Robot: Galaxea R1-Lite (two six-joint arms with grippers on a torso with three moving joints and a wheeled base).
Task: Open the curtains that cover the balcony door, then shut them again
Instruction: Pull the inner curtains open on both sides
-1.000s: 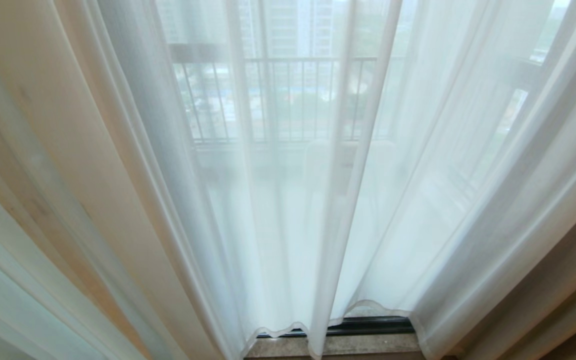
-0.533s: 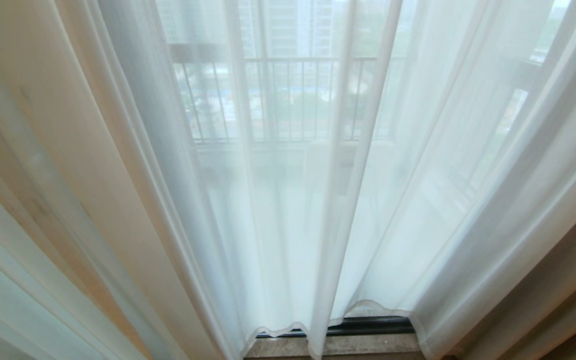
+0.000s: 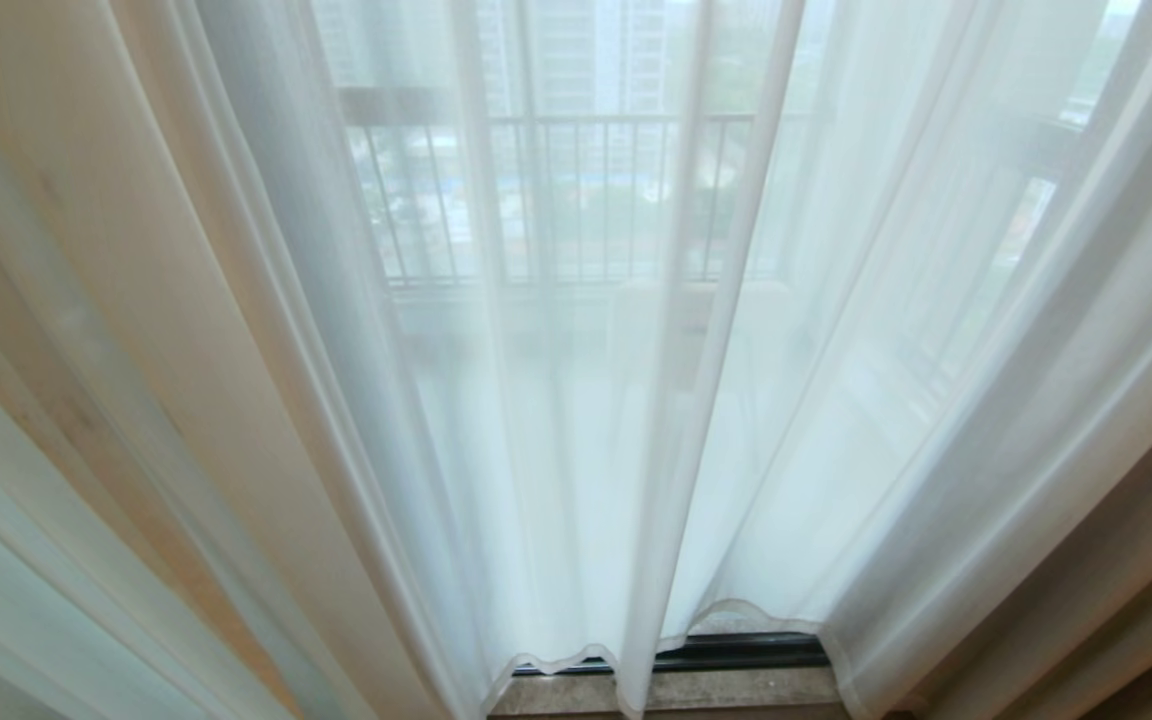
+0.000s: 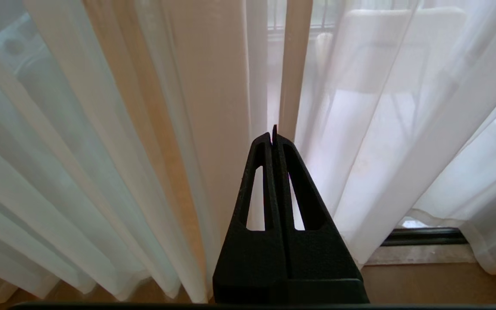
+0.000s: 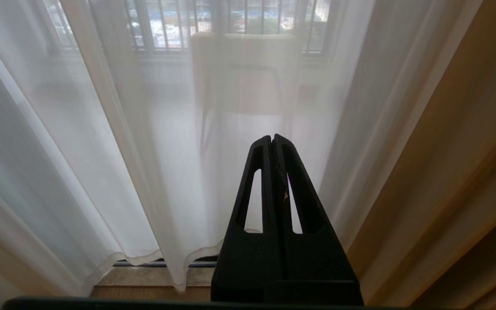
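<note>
Head view: the curtains are seen drawn shut across the balcony door. Sheer, light, slippery fabric is judged best pinched at the middle overlapping edge. Both the left gripper and right gripper are clenched on nothing.

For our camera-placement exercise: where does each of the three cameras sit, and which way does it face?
Head view: on the robot's head, looking forward and down at the curtains; no arm shows.
Left wrist view: behind the left gripper, jaws shut, facing the curtains' meeting edges.
Right wrist view: behind the right gripper, jaws shut, facing the sheer panel beside a brown drape.
Shared: all show the sill track below the hems.
</note>
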